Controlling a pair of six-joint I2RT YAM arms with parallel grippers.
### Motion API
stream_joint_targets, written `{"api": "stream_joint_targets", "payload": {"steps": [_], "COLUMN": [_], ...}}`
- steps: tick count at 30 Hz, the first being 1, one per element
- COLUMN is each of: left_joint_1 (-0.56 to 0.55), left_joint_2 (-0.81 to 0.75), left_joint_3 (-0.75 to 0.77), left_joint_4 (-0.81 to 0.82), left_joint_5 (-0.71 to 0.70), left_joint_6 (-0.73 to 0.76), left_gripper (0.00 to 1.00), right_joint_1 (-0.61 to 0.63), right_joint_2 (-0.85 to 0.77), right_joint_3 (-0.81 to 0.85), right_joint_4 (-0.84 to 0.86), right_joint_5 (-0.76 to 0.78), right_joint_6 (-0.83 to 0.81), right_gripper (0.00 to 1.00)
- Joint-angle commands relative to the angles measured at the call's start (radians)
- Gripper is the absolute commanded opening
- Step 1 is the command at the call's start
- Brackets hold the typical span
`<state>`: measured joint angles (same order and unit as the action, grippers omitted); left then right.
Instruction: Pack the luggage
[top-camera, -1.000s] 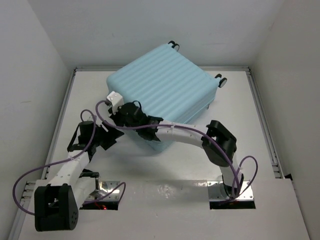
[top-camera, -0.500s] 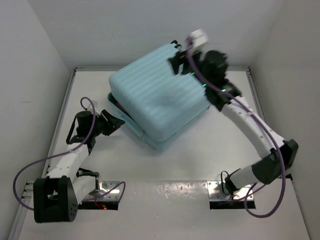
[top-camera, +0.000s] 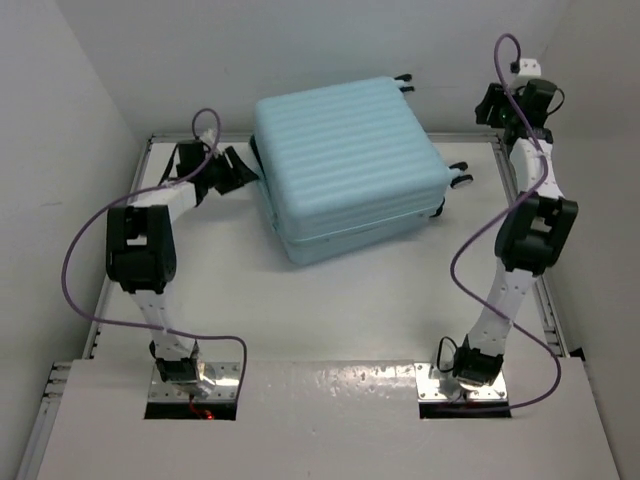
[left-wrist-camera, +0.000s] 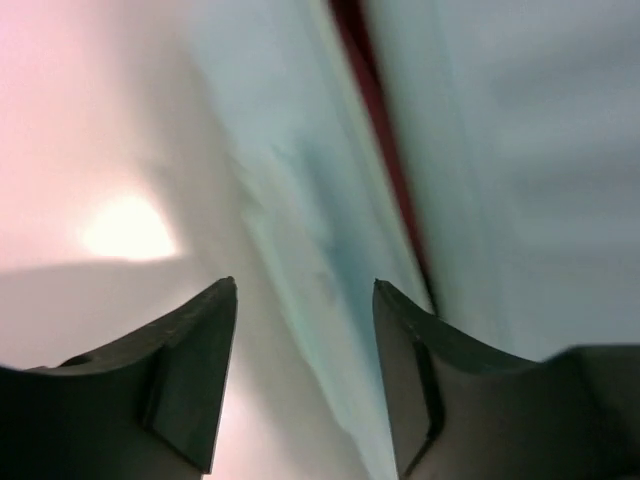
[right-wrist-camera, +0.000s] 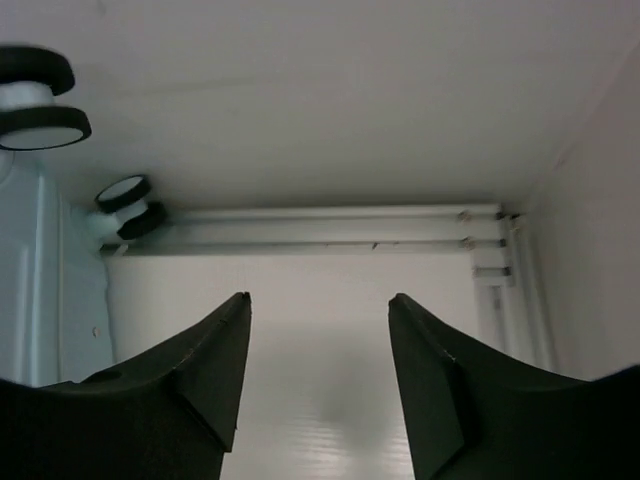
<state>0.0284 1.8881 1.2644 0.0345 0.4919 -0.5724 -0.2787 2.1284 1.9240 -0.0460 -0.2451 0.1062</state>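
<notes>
Left claw: fingers apart, nothing between them. The luggage's side wall is right ahead, almost at the fingertips.
Right claw: fingers apart, empty, and raised clear of the tabletop. From this claw the luggage lies off to the left and lower down.
Luggage: pale aqua hard-shell suitcase lying flat with the ribbed shell up and the lid down. Two wheels show up and left of the right claw's fingertips.
Seam: a dark red line between the two shells, running away just right of the left claw's centre. The wrist view is blurred, so I cannot tell whether it is a gap, a zip or trapped lining.

Risk, sliding: a forward push from the left claw probably shoves the whole case away across the smooth tabletop instead of working the seam.
Cause: nothing braces the opposite side, because the right claw is well apart from the shell.
Risk, slip: the fingertips may skate off the hard shell, which is curved and glossy beside the seam and offers little to catch.
Risk, pivot: a push off the case's centre line could swing it round and move the seam out from ahead of the left claw.
Risk, jam: if the red line is fabric caught in the seam, forcing the closure could pinch it.
Risk, snag: the purple cable loops just behind the left claw, near the case's corner.
</notes>
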Motion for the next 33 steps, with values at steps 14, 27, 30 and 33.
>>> {"api": "stream_joint_targets", "payload": {"steps": [14,27,30,33], "left_joint_1": [0.176,0.097,0.068,0.038], "left_joint_2": [-0.027,-0.014,0.026,0.063], "left_joint_3": [0.086,0.016,0.070,0.125], "left_joint_4": [-0.120,-0.053,-0.053,-0.135], "left_joint_5": [-0.030,-0.010,-0.046,-0.076], "left_joint_6": [0.258,0.068,0.074,0.134], "left_gripper": [0.67,0.64,0.63,0.61], "right_joint_1": [0.192,0.320,0.286,0.216], "right_joint_2": [0.322,-0.167,-0.130,-0.029], "right_joint_3": [-0.156,-0.703,-0.573,-0.376], "right_joint_4": [0.330,0.278,0.204,0.100], "right_joint_5": [-0.702,-0.596,-0.525,-0.510], "right_joint_6": [0.574,0.521,0.431,0.392], "right_gripper": [0.45,0.47,0.49,0.49]}}
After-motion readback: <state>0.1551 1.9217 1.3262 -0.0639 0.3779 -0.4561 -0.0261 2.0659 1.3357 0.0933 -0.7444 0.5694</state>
